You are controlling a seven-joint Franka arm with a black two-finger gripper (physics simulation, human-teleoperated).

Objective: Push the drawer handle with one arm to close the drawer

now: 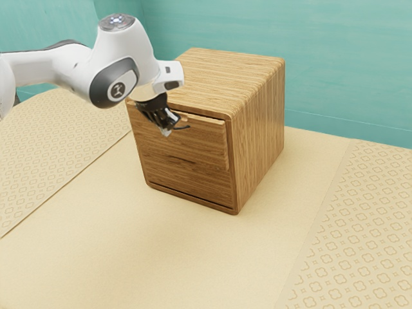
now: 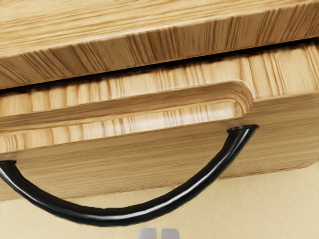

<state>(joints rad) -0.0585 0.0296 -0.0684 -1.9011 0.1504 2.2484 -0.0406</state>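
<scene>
The upper drawer (image 1: 203, 143) is judged nearly closed: its front stands slightly proud of the cabinet (image 1: 259, 122), and a short push remains. The black handle (image 2: 119, 216) is on the drawer's near face, beside the gripper (image 2: 159, 233), whose jaws are closed on nothing. No obstruction is seen on the pale surface (image 1: 148, 244) at the near side.

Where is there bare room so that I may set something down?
Free: the cabinet's top, and the tabletop in front of the cabinet and toward the exterior view's right. Crowded: the drawer front, where closed jaws stand near the black handle.
</scene>
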